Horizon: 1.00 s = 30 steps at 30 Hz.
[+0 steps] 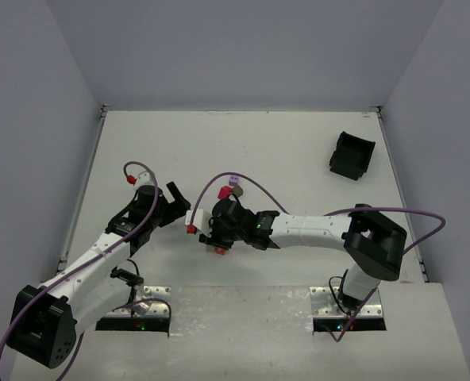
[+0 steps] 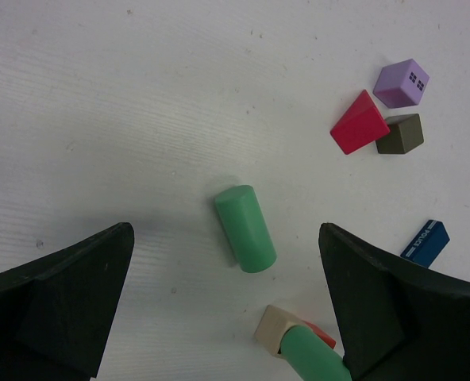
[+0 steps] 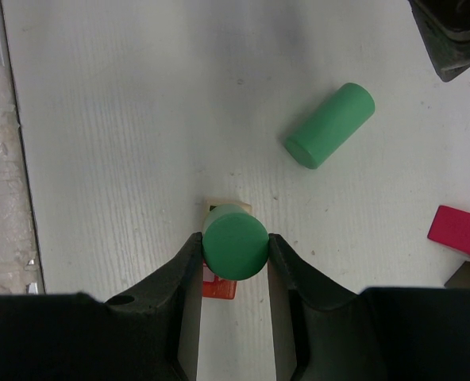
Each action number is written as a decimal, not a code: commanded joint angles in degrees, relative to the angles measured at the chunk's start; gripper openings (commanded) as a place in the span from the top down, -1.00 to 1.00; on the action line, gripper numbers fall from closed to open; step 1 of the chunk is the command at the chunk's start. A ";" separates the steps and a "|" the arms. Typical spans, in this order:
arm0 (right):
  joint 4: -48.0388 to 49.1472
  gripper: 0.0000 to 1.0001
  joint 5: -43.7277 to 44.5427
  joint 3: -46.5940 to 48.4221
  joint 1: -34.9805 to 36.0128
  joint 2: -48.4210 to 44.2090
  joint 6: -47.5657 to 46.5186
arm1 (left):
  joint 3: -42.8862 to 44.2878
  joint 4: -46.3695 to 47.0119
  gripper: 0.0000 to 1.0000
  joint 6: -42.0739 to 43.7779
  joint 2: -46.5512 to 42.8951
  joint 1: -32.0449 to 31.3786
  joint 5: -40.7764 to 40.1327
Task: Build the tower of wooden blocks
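Note:
My right gripper point(image 3: 235, 238) is shut on an upright green cylinder point(image 3: 235, 242) and holds it over a tan block point(image 3: 227, 205) and a red block point(image 3: 219, 288), the tower's base; whether it rests on them I cannot tell. In the left wrist view the same cylinder point(image 2: 318, 357), tan block point(image 2: 275, 325) and red block point(image 2: 324, 336) show at the bottom. My left gripper point(image 2: 225, 234) is open and empty above a second green cylinder point(image 2: 245, 228) lying on the table. In the top view the right gripper point(image 1: 219, 234) and left gripper point(image 1: 179, 205) are close together.
A purple cube point(image 2: 401, 82), a red wedge point(image 2: 359, 123), a dark olive cube point(image 2: 401, 133) and a blue block point(image 2: 425, 242) lie to the right of the left gripper. A black bin point(image 1: 352, 155) stands at the back right of the white table.

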 commanded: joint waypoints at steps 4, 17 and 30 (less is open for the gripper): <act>1.47 0.36 -0.05 2.10 0.44 -0.62 0.79 | -0.14 2.58 -1.00 0.79 -1.56 0.24 0.83; 0.54 -0.17 -0.04 2.29 0.44 -2.06 1.51 | 0.03 2.67 -1.00 0.87 -1.19 0.24 0.92; 1.86 -0.97 4.10 2.46 0.44 -3.05 2.48 | 0.21 4.35 -1.00 0.96 3.05 0.24 3.83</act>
